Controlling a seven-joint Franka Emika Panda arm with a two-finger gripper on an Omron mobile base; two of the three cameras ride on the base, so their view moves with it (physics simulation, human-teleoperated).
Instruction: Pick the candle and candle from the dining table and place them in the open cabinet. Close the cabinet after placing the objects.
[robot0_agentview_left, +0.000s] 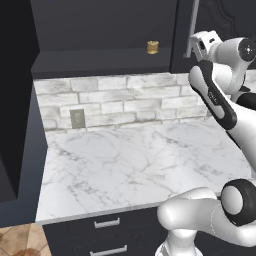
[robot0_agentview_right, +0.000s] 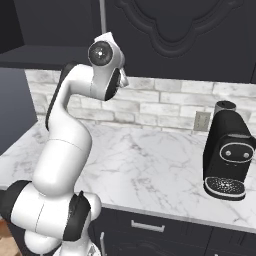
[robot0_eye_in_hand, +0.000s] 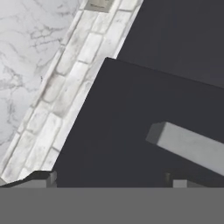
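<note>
A short golden-tan candle (robot0_agentview_left: 152, 47) stands on the shelf inside the open dark cabinet (robot0_agentview_left: 100, 60), towards its right end. The cabinet's left door (robot0_agentview_left: 15, 100) is swung out towards me. Its right door (robot0_agentview_right: 180, 35) has an ornate panel and a slim silver handle (robot0_agentview_left: 191, 30) at its edge. My gripper (robot0_agentview_left: 196, 44) is raised right beside that handle, to the right of the candle and apart from it. In the hand view the gripper (robot0_eye_in_hand: 111, 181) is open with nothing between its fingertips, and the handle (robot0_eye_in_hand: 192, 146) lies just ahead. The dining table is out of view.
Below the cabinet runs a marble counter (robot0_agentview_left: 140, 160) backed by white brick with a wall outlet (robot0_agentview_left: 77, 118). A black coffee machine (robot0_agentview_right: 227, 157) stands at the counter's right end. Dark drawers (robot0_agentview_left: 107, 222) sit under the front edge.
</note>
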